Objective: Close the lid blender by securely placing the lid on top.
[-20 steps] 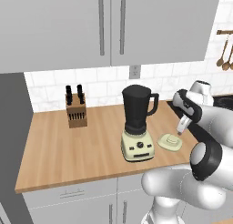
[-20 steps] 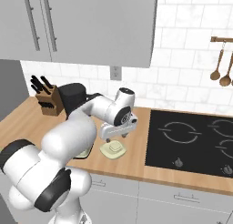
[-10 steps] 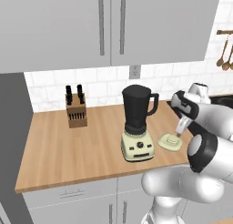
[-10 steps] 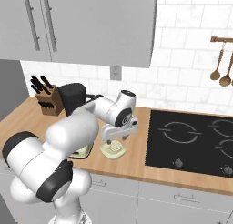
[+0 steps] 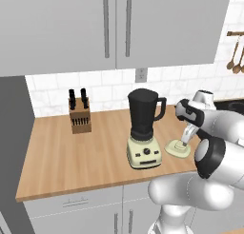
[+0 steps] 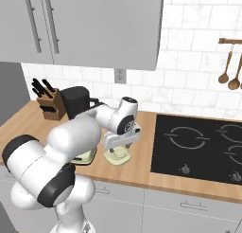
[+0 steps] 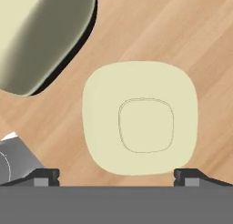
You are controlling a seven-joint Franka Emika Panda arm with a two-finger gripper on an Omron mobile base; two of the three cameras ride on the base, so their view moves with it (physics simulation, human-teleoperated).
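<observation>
The blender (image 5: 143, 115) stands open-topped on the wooden counter, its dark grey jar on a cream base (image 5: 144, 153); its jar (image 6: 75, 102) is partly hidden behind my arm in the right base view. The pale cream-green lid (image 5: 177, 150) lies flat on the counter just right of the base. My gripper (image 5: 184, 141) hangs directly over the lid, pointing down. In the hand view the lid (image 7: 140, 123) sits close below, with its raised centre knob in the middle. The gripper (image 7: 117, 178) is open, its fingertips (image 7: 45, 176) not spread wider than the lid. The blender base (image 7: 41, 32) shows at the upper left.
A wooden knife block (image 5: 79, 117) stands at the back left of the counter (image 5: 71, 157). A black cooktop (image 6: 198, 143) lies to the right of the lid. Wall cabinets (image 5: 114, 28) hang above, and wooden spoons (image 6: 229, 66) hang on the tiled wall.
The gripper has come down a little closer to the lid. The blender and the lid have not moved.
</observation>
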